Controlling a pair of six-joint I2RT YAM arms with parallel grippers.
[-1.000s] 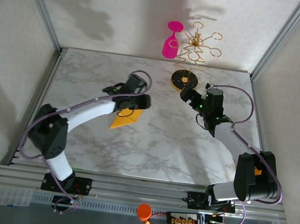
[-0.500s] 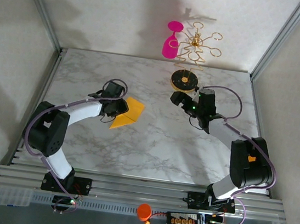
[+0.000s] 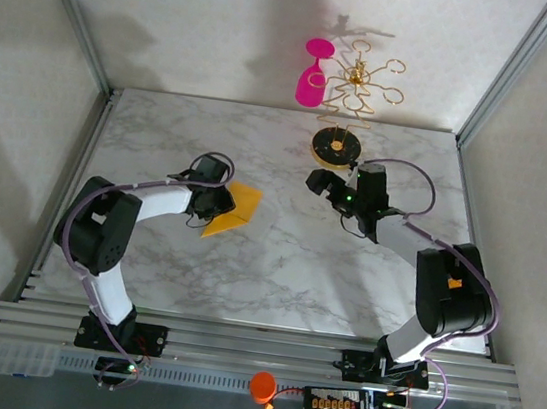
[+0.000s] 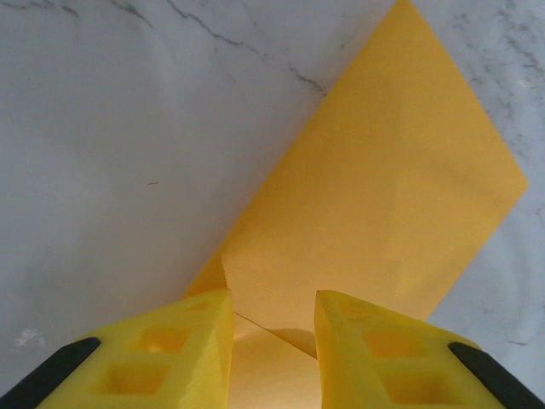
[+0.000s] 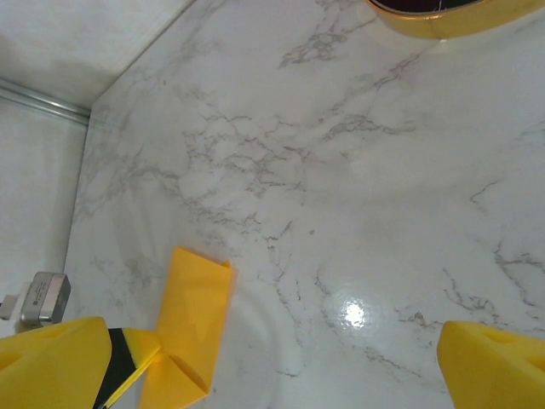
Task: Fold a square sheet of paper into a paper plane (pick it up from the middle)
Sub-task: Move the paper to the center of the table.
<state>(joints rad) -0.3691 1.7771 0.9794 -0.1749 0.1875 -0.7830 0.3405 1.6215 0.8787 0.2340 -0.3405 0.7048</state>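
Orange-yellow and partly folded, the square sheet of paper (image 3: 234, 208) lies flat on the marble desk (image 3: 276, 265), left of centre — the left tool (image 4: 272, 311) straddles its near edge, jaws narrowed but apart — while the right tool (image 5: 272, 349) hovers wide open, empty, near the gold stand base (image 3: 335, 147).

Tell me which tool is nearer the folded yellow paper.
Left. The left tool straddles the paper at its edge; the right tool sits apart, near the gold stand's base.
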